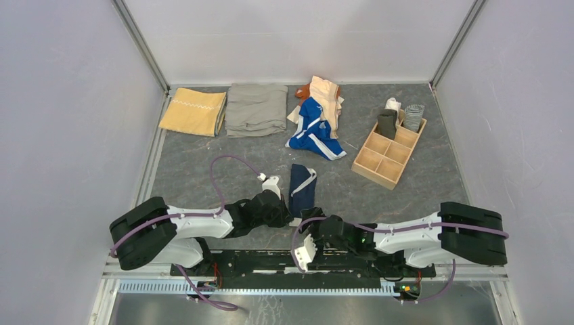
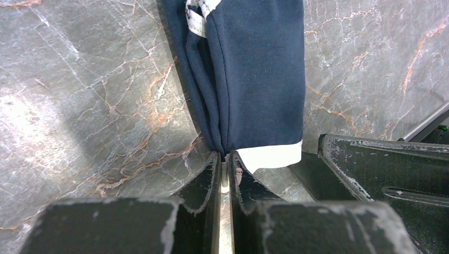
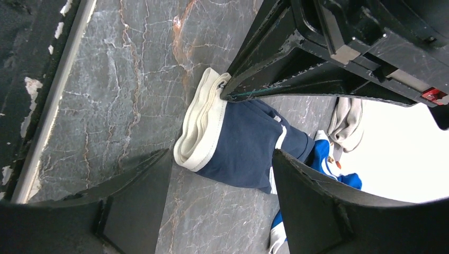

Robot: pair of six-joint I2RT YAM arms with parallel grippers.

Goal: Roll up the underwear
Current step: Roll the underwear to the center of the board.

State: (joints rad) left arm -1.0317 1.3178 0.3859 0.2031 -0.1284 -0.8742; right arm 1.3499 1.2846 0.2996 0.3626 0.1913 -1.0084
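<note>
The navy briefs (image 1: 302,189) lie on the table (image 1: 203,162) in the middle, just ahead of both arms. They are folded into a narrow strip that runs away from the bases, with the white waistband end nearest them. The left gripper (image 2: 225,159) is pressed together on the near corner of that end, pinching a fold of navy cloth right beside the white band, low against the table. The right gripper (image 3: 219,156) stands spread wide close to the same end and holds nothing. From its wrist the waistband shows between its fingers (image 3: 143,185), clear of both. The two grippers sit close together.

Farther back, a blue pair (image 1: 313,132) and a peach pair (image 1: 326,95) lie heaped together, touching. Left of them a grey cloth (image 1: 256,108) and a yellow cloth (image 1: 194,110) lie folded side by side near the far edge. To the right a wooden tray (image 1: 389,169) sits at an angle, with a dark roll (image 1: 387,123) and a striped roll (image 1: 413,116) standing in its far compartments.
</note>
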